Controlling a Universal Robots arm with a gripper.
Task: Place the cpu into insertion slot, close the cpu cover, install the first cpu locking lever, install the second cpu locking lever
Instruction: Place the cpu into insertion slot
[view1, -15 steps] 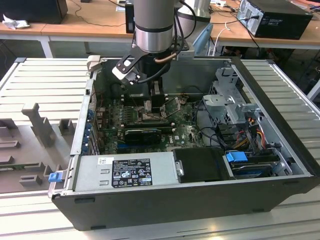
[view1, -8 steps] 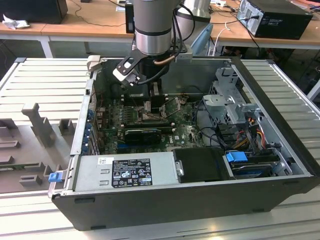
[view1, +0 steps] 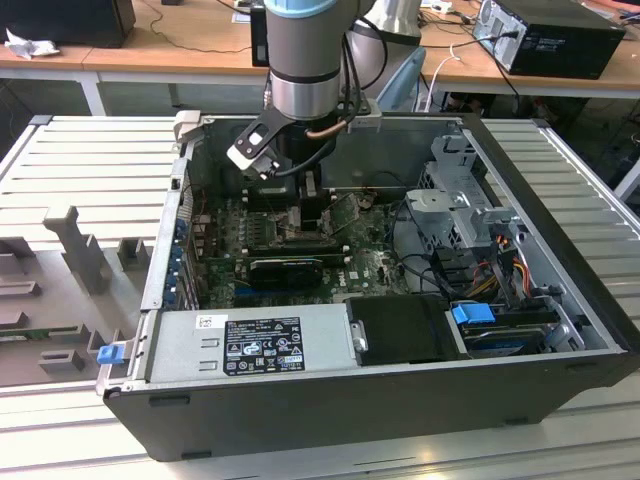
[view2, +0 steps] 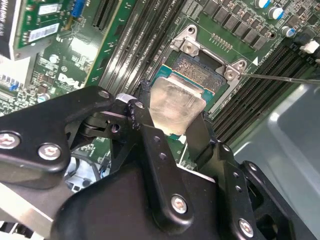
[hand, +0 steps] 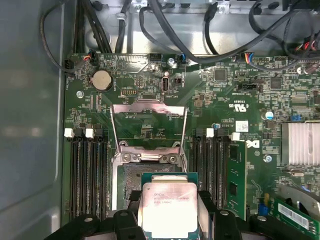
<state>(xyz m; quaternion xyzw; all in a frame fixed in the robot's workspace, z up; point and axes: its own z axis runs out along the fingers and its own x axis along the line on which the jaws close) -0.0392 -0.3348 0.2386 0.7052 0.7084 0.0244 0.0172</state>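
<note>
Black gripper links crowd the second wrist view, the two fingers pinching the cpu by opposite edges, silver face up. The insertion slot lies directly ahead of the fingertips. The chip overlaps the slot's near part and looks tilted against it; whether it touches yet I cannot tell. On the slot's far side the cpu cover stands swung open on its hinge, so the way down looks unobstructed. A thin locking lever juts out sideways, free of its catch. Memory slots flank the socket closely on the green motherboard. In the exterior view the arm reaches into the computer case at about eleven o'clock from its centre, with the power supply between seven and eight and the drive cage at three.
</note>
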